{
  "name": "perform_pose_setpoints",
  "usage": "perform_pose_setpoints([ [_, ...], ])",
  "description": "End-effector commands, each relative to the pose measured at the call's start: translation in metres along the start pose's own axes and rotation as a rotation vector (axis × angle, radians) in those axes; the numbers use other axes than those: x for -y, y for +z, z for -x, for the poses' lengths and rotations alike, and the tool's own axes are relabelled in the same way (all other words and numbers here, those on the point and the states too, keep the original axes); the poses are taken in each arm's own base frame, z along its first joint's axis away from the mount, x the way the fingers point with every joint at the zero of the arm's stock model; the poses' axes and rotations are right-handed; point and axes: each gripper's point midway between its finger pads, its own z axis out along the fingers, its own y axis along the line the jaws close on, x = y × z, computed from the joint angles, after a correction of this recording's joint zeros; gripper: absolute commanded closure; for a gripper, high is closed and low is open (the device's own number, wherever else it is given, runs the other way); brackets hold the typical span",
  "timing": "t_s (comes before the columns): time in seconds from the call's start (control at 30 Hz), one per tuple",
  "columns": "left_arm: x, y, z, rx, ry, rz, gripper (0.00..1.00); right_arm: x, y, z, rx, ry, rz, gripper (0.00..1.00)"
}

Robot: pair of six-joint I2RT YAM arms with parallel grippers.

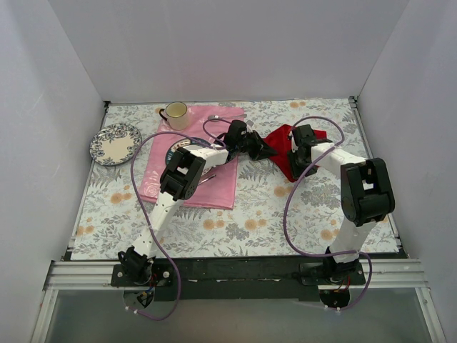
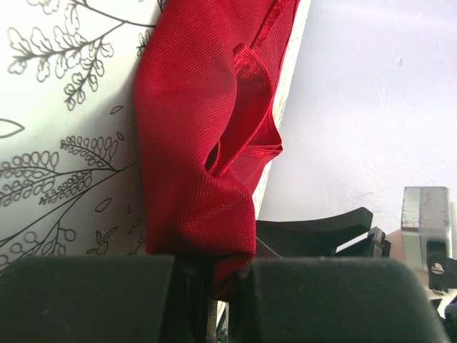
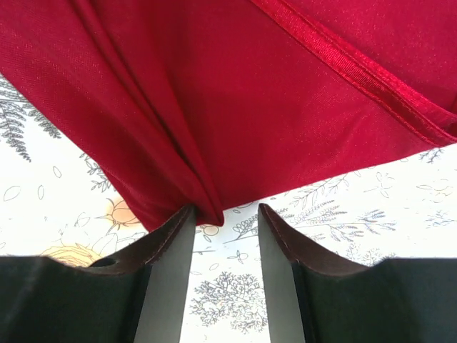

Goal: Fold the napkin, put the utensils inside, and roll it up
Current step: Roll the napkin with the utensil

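Observation:
The deep red napkin (image 1: 284,137) lies bunched on the floral tablecloth at the back middle, between my two grippers. My left gripper (image 1: 269,150) is shut on a fold of the napkin (image 2: 196,143); the cloth is pinched between its pads (image 2: 226,282). My right gripper (image 1: 298,161) is at the napkin's front corner. In the right wrist view it is open (image 3: 225,218), and a drooping fold of the napkin (image 3: 235,107) touches the tip of its left finger (image 3: 171,236). I cannot make out the spoon with the dark patterned handle.
A pale pink cloth (image 1: 214,179) lies left of the napkin, partly under my left arm, with a silver utensil (image 1: 226,116) at its far edge. A cream mug (image 1: 176,111) and a patterned plate (image 1: 114,142) stand at the back left. White walls enclose the table.

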Motion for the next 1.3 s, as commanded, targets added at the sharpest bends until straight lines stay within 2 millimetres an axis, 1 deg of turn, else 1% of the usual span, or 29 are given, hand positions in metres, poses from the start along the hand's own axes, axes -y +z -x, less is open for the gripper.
perform_pose_setpoints([
  [0.0,-0.068,0.002,0.006,0.022,-0.081,0.157,1.00,0.015,0.017,-0.032,-0.098,-0.010,-0.075,0.53],
  [0.07,-0.069,0.001,0.006,0.021,-0.082,0.162,1.00,0.016,0.024,-0.038,-0.128,-0.020,-0.082,0.54],
  [0.1,-0.070,0.002,0.006,0.021,-0.082,0.162,1.00,0.018,0.023,-0.036,-0.125,-0.020,-0.088,0.54],
  [0.13,-0.071,0.001,0.006,0.021,-0.084,0.163,1.00,0.019,0.022,-0.034,-0.123,-0.019,-0.095,0.54],
  [0.17,-0.071,0.002,0.006,0.020,-0.086,0.165,1.00,0.020,0.015,-0.030,-0.108,-0.013,-0.100,0.54],
  [0.23,-0.070,0.002,0.006,0.020,-0.082,0.161,1.00,0.020,0.002,-0.011,-0.060,-0.019,-0.120,0.54],
  [0.3,-0.068,0.002,0.006,0.019,-0.082,0.159,1.00,0.019,-0.020,0.017,0.036,-0.034,-0.132,0.51],
  [0.33,-0.069,0.002,0.006,0.020,-0.086,0.161,1.00,0.012,-0.028,0.027,0.078,-0.058,-0.131,0.49],
  [0.37,-0.067,0.002,0.007,0.021,-0.083,0.155,1.00,0.009,-0.041,0.039,0.135,-0.075,-0.130,0.45],
  [0.4,-0.066,0.002,0.007,0.022,-0.083,0.156,1.00,0.001,-0.046,0.053,0.196,-0.095,-0.094,0.45],
  [0.43,-0.067,0.002,0.008,0.023,-0.084,0.157,1.00,-0.008,-0.050,0.060,0.229,-0.127,-0.085,0.44],
  [0.47,-0.064,0.002,0.008,0.022,-0.082,0.152,1.00,-0.012,-0.055,0.068,0.263,-0.149,-0.084,0.40],
  [0.53,-0.064,0.003,0.008,0.022,-0.082,0.152,1.00,-0.028,-0.058,0.080,0.303,-0.213,-0.039,0.38],
  [0.6,-0.063,0.003,0.008,0.022,-0.086,0.152,1.00,-0.037,-0.052,0.084,0.305,-0.245,-0.030,0.37],
  [0.63,-0.064,0.002,0.009,0.024,-0.087,0.151,1.00,-0.044,-0.056,0.091,0.317,-0.260,-0.017,0.37],
  [0.67,-0.063,0.003,0.008,0.022,-0.088,0.151,1.00,-0.050,-0.050,0.092,0.308,-0.274,0.001,0.37],
  [0.73,-0.064,0.003,0.008,0.023,-0.087,0.154,1.00,-0.064,-0.049,0.098,0.317,-0.304,0.041,0.37],
  [0.77,-0.063,0.003,0.009,0.023,-0.086,0.153,1.00,-0.070,-0.049,0.106,0.324,-0.308,0.059,0.40],
  [0.8,-0.063,0.003,0.009,0.023,-0.086,0.153,1.00,-0.079,-0.048,0.108,0.329,-0.313,0.105,0.41],
  [0.83,-0.062,0.003,0.009,0.025,-0.086,0.153,1.00,-0.081,-0.045,0.111,0.334,-0.312,0.119,0.43],
  [0.9,-0.062,0.003,0.009,0.022,-0.089,0.153,1.00,-0.087,-0.037,0.114,0.322,-0.321,0.138,0.50],
  [0.93,-0.062,0.003,0.010,0.025,-0.086,0.153,1.00,-0.087,-0.034,0.113,0.309,-0.323,0.140,0.53],
  [0.97,-0.062,0.003,0.010,0.024,-0.086,0.152,1.00,-0.088,-0.026,0.110,0.289,-0.328,0.152,0.59],
  [1.07,-0.060,0.003,0.010,0.023,-0.080,0.152,1.00,-0.084,-0.015,0.104,0.258,-0.311,0.162,0.66],
  [1.1,-0.061,0.003,0.011,0.025,-0.081,0.155,1.00,-0.085,-0.011,0.100,0.248,-0.306,0.178,0.67],
  [1.2,-0.062,0.003,0.011,0.025,-0.083,0.156,1.00,-0.077,-0.003,0.094,0.222,-0.294,0.173,0.67],
  [1.27,-0.062,0.004,0.010,0.022,-0.083,0.156,1.00,-0.072,0.001,0.090,0.210,-0.290,0.160,0.65],
])
